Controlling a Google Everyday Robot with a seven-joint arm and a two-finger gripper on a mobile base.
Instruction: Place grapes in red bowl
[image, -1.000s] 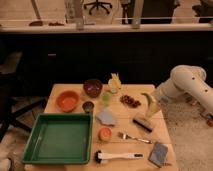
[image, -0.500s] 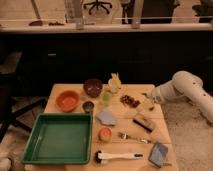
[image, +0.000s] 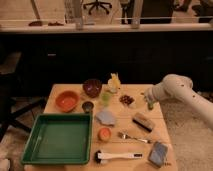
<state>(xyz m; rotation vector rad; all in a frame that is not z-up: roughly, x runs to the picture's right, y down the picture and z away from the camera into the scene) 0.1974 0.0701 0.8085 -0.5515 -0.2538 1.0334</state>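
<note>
Gripper (image: 148, 100) at far right edge of wooden table (image: 120, 145), fingers spread wide. Green pod-shaped vegetable (image: 150, 106) on table below gripper; contact with fingertips cannot be told. Grapes (image: 126, 100) lie flat on tabletop just beside gripper, toward picture-left, apart from it. Red bowl (image: 67, 101) well apart from gripper, across table on same side as grapes. Dark bowl (image: 92, 87) between grapes and red bowl, slightly further back.

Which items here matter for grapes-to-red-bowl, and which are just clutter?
Job: grapes; red bowl; pincer, just right of the grapes.
Clutter: dark bowl; green tray; orange cup; fork; brush.
</note>
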